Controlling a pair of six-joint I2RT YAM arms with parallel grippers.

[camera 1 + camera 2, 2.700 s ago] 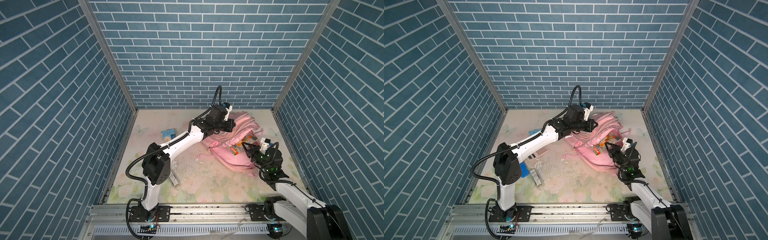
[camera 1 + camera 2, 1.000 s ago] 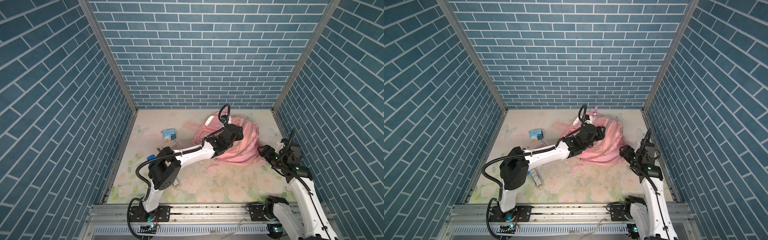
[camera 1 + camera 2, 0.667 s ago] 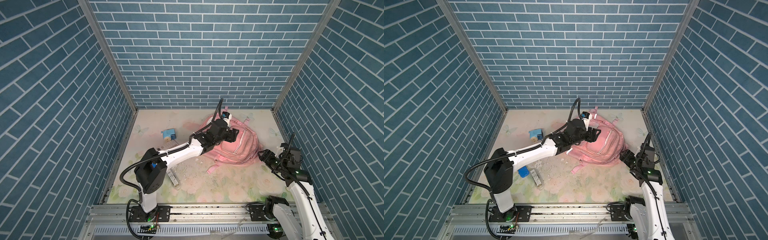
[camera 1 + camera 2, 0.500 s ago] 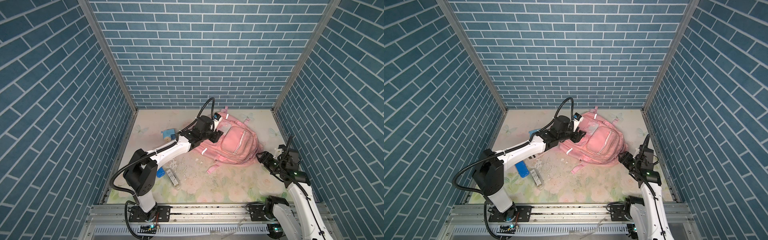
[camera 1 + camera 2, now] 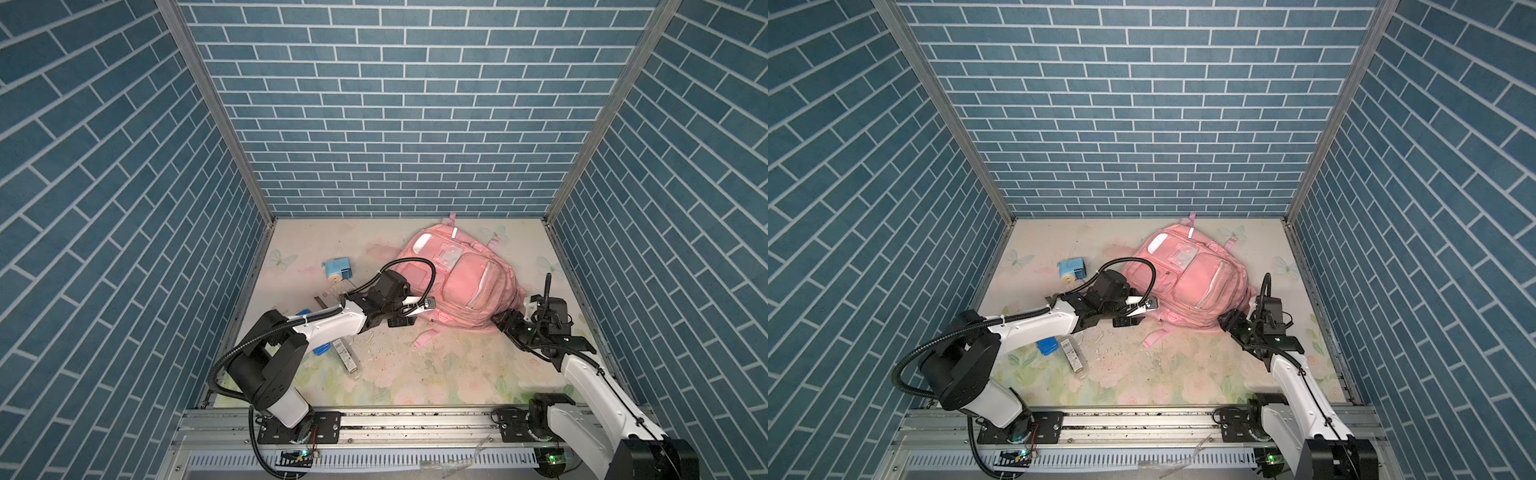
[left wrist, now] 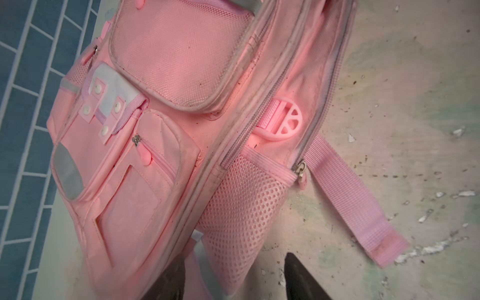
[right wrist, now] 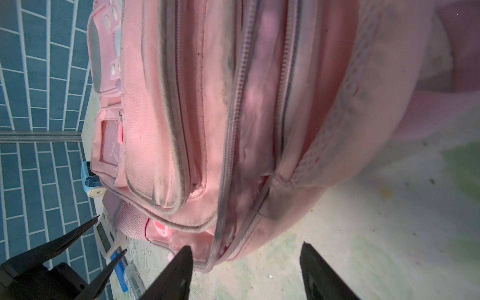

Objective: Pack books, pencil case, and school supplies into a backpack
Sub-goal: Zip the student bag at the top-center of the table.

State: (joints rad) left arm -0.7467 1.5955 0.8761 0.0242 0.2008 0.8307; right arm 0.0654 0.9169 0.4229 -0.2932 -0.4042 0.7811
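Backpack front-up on the desk — jaws close beside it.
Spread apart: left jaws, right jaws — nothing held.

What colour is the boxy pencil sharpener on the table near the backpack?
Light blue; the pencil sharpener shows best in a top view.

The pink backpack fills most of the sight, lying on the flowered bench, its grey-edged zips running lengthwise. The right fingers stand spread wide, one tip just by the bag's lower edge, gripping nothing. The left fingers are parted too, near a white calculator. A light blue sharpener peeks from behind the bag.
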